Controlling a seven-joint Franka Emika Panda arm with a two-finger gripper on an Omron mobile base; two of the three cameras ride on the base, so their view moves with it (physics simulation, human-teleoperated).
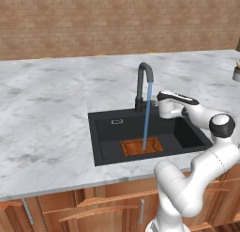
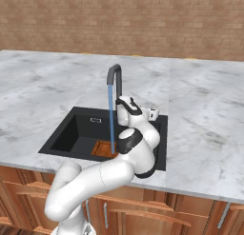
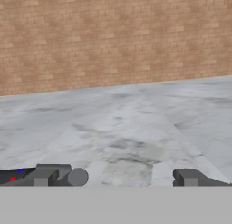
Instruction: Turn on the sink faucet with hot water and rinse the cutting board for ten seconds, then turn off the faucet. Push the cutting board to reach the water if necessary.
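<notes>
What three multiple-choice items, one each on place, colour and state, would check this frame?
1. Where does the water land?
A. on the cutting board
B. on the marble counter
C. on the bare basin floor

2. What colour is the sink faucet?
A. chrome
B. black
C. brass

3. How is the gripper?
A. shut on the board
B. shut on the faucet
C. open, holding nothing

Answers:
1. A, the stream ends on the cutting board in the sink.
2. B, it is matte black.
3. C, the hand view shows its tips wide apart over the counter.
</notes>
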